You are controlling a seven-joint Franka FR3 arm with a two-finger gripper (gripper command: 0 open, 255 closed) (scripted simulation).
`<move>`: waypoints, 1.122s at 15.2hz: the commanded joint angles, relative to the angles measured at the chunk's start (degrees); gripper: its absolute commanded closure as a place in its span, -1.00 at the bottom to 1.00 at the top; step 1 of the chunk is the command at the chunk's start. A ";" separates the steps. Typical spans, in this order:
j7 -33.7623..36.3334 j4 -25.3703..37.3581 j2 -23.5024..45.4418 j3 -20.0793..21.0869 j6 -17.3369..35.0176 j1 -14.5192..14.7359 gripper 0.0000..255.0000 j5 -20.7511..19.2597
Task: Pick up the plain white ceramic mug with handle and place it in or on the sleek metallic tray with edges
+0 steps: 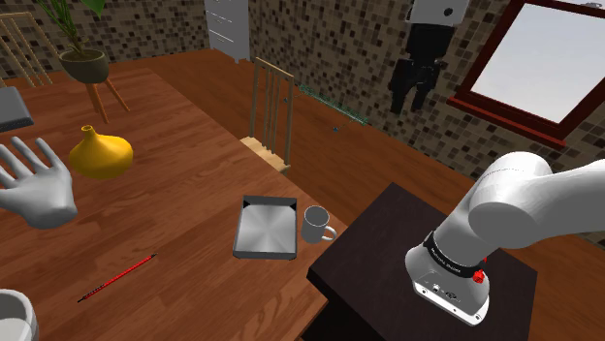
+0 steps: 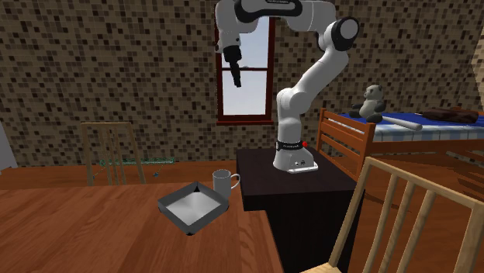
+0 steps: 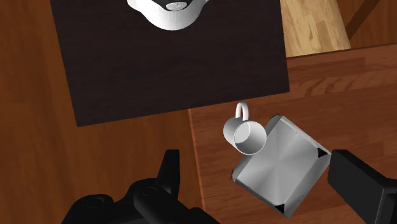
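My claw [image 1: 410,102] hangs high above the table, fingers spread apart and pinching nothing. Through the wrist view I look straight down between them onto the white mug [image 3: 245,135]. It stands upright on the wooden table [image 1: 175,194], hard against one side of the metal tray [image 3: 286,162]; I cannot tell if they touch. The mug's handle points toward my dark stand [image 1: 388,242]. I judge I am at the approach, with no grasp begun. Next I need to descend, line my fingers across the mug's wall clear of handle and tray edge, pinch, lift, then shift a little sideways over the tray.
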 commanded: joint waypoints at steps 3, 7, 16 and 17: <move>-0.46 -3.83 -0.18 0.86 4.22 0.54 -1.00 0.09; -1.33 -10.77 0.66 2.62 13.12 1.76 -1.00 0.41; -2.93 -22.12 10.03 6.73 36.36 5.03 -1.00 1.56; -3.06 -22.93 11.84 7.19 39.25 5.40 -1.00 1.68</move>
